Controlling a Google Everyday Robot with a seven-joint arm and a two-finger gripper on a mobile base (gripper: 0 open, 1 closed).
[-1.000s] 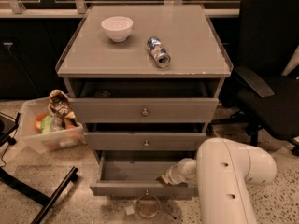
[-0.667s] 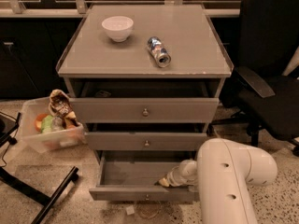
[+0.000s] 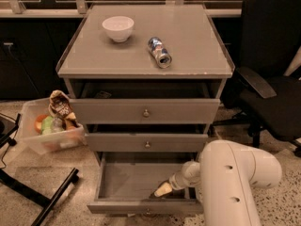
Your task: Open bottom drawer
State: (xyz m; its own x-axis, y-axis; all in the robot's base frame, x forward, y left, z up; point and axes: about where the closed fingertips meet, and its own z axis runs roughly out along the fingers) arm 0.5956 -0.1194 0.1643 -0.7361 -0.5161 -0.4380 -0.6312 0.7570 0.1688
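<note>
Further out: bottom drawer (image 3: 141, 206) | claw (image 3: 163, 189) inside it | arm (image 3: 235, 178) angled down

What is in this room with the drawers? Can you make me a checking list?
Surface: grey cabinet top holds a white bowl and a can lying on its side.
Job's things: bottom drawer pulled out, plain grey inside.
Clutter: plastic bin of snacks on the floor, left of the cabinet.
Grippers: gripper reaches into the bottom drawer's right side, near its front.
Cables: thin black ones at far left.
Surroundings: black office chair at right, black stand legs at left.
</note>
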